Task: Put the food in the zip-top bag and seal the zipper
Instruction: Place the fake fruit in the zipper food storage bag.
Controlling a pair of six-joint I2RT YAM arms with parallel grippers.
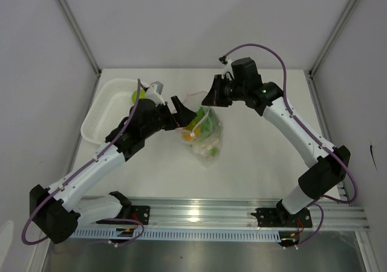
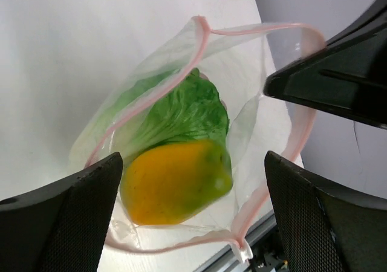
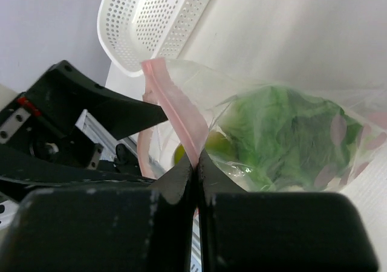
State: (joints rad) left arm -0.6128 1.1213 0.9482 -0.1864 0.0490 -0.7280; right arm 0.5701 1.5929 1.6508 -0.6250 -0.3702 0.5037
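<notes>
The clear zip-top bag [image 1: 205, 136] hangs upright at the table's middle with its mouth open. My right gripper [image 3: 196, 158] is shut on the pink zipper strip [image 3: 175, 112] at the mouth's far edge and holds it up. Inside lie the leafy cabbage [image 2: 181, 112], the orange fruit [image 2: 175, 181] and a pale piece low down [image 1: 210, 152]. My left gripper [image 2: 192, 163] is open and empty just above the mouth, its fingers [image 2: 78, 217] spread either side of the orange fruit. The green apple [image 1: 138, 95] lies in the basket.
A white mesh basket [image 1: 107, 112] stands at the back left, close behind my left arm; it also shows in the right wrist view [image 3: 151, 18]. The two grippers are close together over the bag. A metal rail [image 1: 205, 214] runs along the near edge.
</notes>
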